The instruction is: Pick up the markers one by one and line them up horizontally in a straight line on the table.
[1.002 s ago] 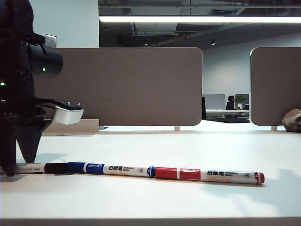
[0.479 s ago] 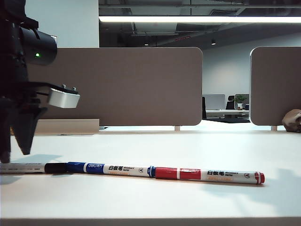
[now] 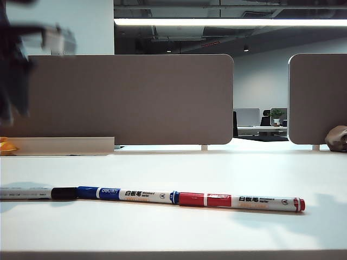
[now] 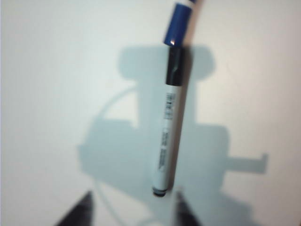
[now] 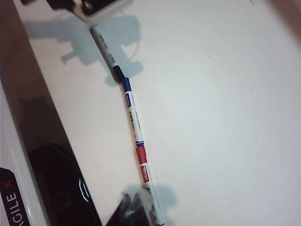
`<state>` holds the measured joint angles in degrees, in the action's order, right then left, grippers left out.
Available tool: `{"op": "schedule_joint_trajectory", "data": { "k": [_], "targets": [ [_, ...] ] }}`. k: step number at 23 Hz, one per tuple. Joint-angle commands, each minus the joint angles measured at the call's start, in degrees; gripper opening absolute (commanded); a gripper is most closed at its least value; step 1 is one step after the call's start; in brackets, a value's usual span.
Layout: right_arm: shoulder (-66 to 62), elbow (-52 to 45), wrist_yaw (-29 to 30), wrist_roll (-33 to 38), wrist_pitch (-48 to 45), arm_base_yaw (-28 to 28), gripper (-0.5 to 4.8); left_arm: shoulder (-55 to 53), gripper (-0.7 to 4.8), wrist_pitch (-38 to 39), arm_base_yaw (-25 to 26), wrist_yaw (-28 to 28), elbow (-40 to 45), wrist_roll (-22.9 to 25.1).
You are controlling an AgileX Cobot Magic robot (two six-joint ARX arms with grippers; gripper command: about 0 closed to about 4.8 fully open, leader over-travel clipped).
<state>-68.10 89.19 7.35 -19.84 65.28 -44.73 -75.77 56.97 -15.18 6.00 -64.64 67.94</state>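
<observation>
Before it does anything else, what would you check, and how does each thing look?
1. All three markers on the table: ok. The black marker, blue marker and red marker lie end to end.
2. Line straight: cannot tell for sure. From the side it looks nearly straight; the right wrist view shows a slight bend where black meets blue.
3. Left gripper clear of the markers: ok. It hangs above the black marker, fingers apart, holding nothing.
4. Right gripper clear: ok. It is shut, well above the red marker, not touching it.
5. Nothing in the way on the table: ok in the side view.
</observation>
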Motion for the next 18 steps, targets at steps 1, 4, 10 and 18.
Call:
{"op": "schedule_joint_trajectory", "data": {
  "k": [1,4,10,18],
  "targets": [
    [0.2,0.2,0.3,-0.2,-1.3,0.0,-0.01,7.4,0.11,2.0,0.0,0.8,-0.1,-4.2],
    [0.3,0.2,0.3,-0.2,-3.0,0.0,-0.01,14.4,-0.06,2.3,0.0,1.8,-0.1,-6.9],
    [1.5,0.2,0.3,0.2,-11.0,0.0,-0.02,32.8,-0.06,-1.4,0.0,5.6,-0.1,-19.7],
    [7.5,-3.0,0.3,2.0,-22.3,0.0,-0.02,46.0,-0.06,-8.8,0.0,11.0,0.1,-33.1]
  ]
}}
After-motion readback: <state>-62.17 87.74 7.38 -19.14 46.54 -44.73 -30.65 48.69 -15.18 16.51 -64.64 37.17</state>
